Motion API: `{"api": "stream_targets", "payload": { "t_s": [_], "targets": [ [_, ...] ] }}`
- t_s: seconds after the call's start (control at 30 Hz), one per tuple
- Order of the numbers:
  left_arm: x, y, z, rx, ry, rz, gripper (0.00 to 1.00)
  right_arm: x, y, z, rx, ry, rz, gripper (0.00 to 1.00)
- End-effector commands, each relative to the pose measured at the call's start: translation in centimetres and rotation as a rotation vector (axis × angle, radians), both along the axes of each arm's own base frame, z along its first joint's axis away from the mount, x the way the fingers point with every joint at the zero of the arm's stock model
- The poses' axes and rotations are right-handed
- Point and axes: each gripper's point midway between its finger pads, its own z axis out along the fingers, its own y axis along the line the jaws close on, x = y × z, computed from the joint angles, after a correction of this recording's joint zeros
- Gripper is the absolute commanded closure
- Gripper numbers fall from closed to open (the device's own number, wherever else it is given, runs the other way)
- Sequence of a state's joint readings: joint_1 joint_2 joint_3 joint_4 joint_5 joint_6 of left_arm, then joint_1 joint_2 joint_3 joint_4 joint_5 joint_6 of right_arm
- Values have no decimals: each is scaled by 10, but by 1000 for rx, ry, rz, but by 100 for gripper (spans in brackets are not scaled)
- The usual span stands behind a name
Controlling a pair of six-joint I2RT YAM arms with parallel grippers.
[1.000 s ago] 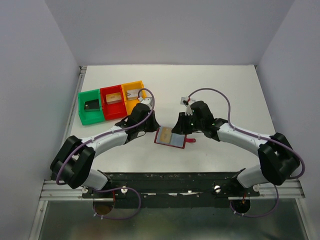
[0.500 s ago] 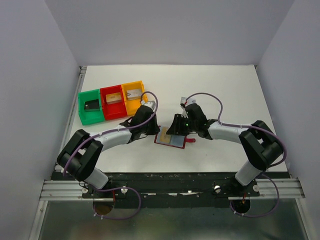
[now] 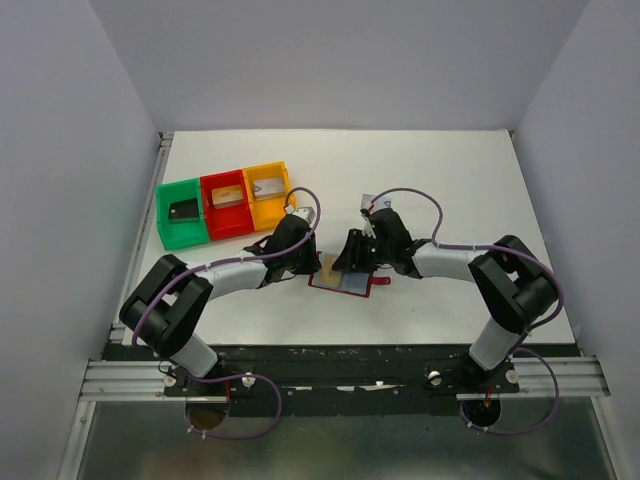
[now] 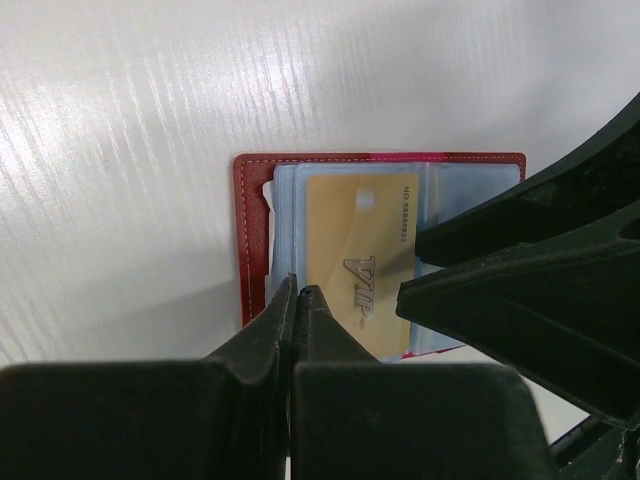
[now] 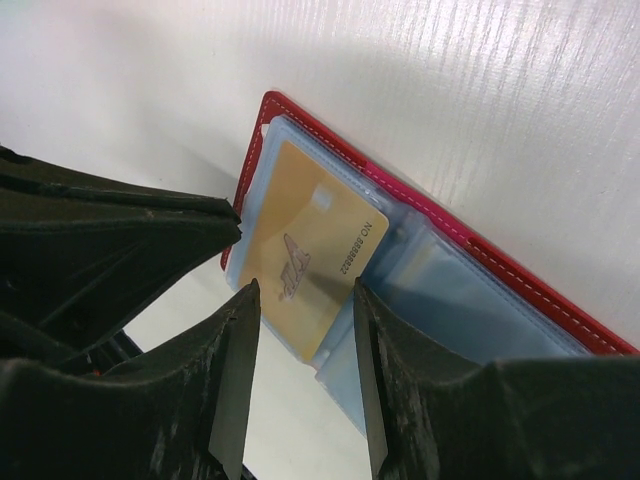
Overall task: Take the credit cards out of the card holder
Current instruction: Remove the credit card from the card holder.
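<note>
1. Two slips threaten: left fingers (image 4: 296, 300), clenched on nothing above the pocket edge of the open card holder (image 4: 243, 240), may skid, letting it slide across the worktop (image 4: 150, 120).
2. Right fingers (image 3: 346, 265), parted astride the gold card (image 4: 360, 250) inside the card holder, might pinch the blue sleeve (image 5: 470, 290) too.

The left arm (image 3: 230, 268) and right arm (image 3: 450, 262) share one build: glossy white tubular links set between bulky matte-black joint housings; a thin purple cable (image 3: 400, 190) loops loosely along each, running down past the black shoulder blocks (image 3: 160, 315); the left gripper (image 4: 295, 287) and right gripper (image 5: 305, 292) end in black, tapering plastic fingers (image 5: 420, 400) with a faintly rough, layered surface.
</note>
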State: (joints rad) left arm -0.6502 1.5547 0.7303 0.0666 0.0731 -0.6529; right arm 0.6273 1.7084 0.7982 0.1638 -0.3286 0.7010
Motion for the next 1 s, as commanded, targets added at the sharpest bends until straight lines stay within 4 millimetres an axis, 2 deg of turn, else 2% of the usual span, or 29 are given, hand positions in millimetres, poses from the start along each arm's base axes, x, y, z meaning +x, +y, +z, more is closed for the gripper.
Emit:
{"api": "stream_targets", "payload": {
  "t_s": [0.0,0.3,0.77,0.97],
  "targets": [
    [-5,1,-9,18,17,-3,100,-3,-3,-11,2,26,0,50],
    [-10,2,-18,30,38,-4,100,-4,-6,-18,88,104,-39,49],
    [-21,4,-27,33,62,-3,100,-2,6,5,244,98,-29,50],
    [-26,4,-31,29,72,-6,100,-5,12,7,293,116,-3,52]
  ]
}}
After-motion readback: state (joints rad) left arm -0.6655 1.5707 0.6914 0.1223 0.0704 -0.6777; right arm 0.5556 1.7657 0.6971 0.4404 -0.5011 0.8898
